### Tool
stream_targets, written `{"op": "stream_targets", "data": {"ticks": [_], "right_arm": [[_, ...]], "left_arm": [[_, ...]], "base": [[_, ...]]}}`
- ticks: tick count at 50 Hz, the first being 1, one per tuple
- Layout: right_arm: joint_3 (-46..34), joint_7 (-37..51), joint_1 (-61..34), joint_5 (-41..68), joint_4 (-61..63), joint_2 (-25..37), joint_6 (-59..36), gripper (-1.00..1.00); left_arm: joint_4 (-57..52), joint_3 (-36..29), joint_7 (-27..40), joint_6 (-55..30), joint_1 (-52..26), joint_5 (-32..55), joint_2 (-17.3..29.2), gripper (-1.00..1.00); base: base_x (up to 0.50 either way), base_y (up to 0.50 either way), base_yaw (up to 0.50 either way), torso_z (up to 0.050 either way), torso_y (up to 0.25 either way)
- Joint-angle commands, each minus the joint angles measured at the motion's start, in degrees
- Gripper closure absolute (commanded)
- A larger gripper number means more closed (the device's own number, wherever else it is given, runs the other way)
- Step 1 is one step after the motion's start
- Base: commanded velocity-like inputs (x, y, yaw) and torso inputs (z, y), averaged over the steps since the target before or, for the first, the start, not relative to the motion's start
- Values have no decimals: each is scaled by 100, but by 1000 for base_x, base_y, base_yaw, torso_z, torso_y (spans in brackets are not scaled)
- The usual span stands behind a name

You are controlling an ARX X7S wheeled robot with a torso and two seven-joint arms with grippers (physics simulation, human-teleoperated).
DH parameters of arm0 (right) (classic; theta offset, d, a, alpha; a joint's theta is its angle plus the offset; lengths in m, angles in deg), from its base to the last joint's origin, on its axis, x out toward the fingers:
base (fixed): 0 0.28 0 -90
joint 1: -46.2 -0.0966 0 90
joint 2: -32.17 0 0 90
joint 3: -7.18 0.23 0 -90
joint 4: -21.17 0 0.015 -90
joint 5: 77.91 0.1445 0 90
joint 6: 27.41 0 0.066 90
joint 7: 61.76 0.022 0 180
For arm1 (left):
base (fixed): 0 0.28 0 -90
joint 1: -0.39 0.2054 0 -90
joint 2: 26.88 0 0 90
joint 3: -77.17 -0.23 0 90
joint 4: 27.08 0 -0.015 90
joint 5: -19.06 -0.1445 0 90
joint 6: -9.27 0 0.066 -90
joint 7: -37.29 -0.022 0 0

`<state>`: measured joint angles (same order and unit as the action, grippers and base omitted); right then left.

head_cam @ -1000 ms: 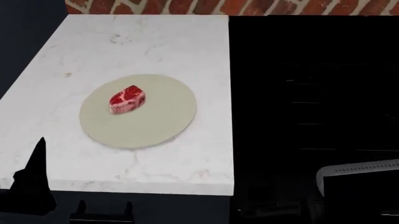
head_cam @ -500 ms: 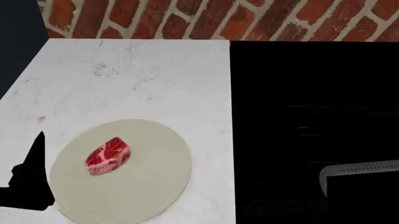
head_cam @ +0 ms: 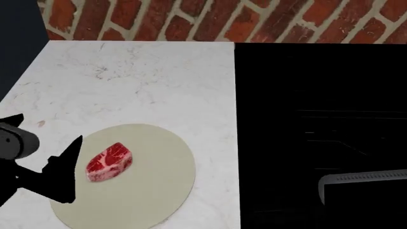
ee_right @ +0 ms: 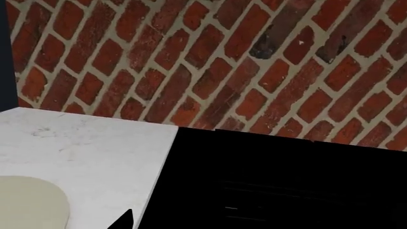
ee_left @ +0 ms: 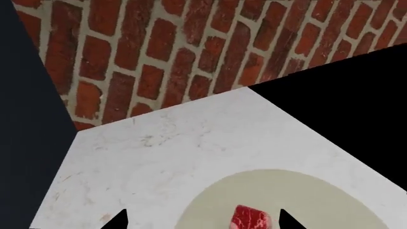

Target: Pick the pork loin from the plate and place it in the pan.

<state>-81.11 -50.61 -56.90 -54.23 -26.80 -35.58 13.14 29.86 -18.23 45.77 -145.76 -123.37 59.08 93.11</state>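
Note:
The pork loin (head_cam: 109, 162), red with white marbling, lies on the left half of the pale round plate (head_cam: 152, 191) on the white counter. My left gripper (head_cam: 49, 129) hovers over the plate's left edge, open and empty. In the left wrist view its fingertips (ee_left: 118, 220) stand wide apart, with the pork loin (ee_left: 250, 218) between them, close to the one on its far side, on the plate (ee_left: 318, 195). My right gripper (ee_right: 203, 222) shows one black fingertip (ee_right: 124, 220) near the counter's edge; nothing is in it. The pan is not discernible in the black area.
The white marble counter (head_cam: 146, 81) ends at a brick wall (head_cam: 190, 19) behind. A black cooktop area (head_cam: 318, 119) fills the right side. A light grey part of my right arm (head_cam: 362, 179) shows low at the right. The plate's edge (ee_right: 25, 200) shows in the right wrist view.
The head view first tilted up, bringing the brick wall into view. Since then my left gripper has moved right and forward over the plate's left edge. The pork loin has not moved.

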Motion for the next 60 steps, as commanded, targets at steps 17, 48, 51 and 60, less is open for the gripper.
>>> {"op": "stream_targets", "data": {"ticks": [17, 48, 51, 60], "right_arm": [[288, -50, 410, 85, 138, -54, 134, -100], [313, -32, 466, 228, 170, -22, 145, -100], [320, -12, 494, 238, 193, -27, 138, -100], [378, 18, 511, 342, 241, -64, 96, -100]], "left_arm": [[2123, -1074, -1227, 624, -816, -612, 60, -100], [1487, -1469, -1029, 162, -825, -452, 22, -100], [1447, -1512, -1017, 138, -806, -450, 25, -100], [1416, -1593, -1020, 122, -763, -431, 13, -100]], "base": [[0, 0, 0, 0, 0], [0, 0, 0, 0, 0], [0, 0, 0, 0, 0], [0, 0, 0, 0, 0]]}}
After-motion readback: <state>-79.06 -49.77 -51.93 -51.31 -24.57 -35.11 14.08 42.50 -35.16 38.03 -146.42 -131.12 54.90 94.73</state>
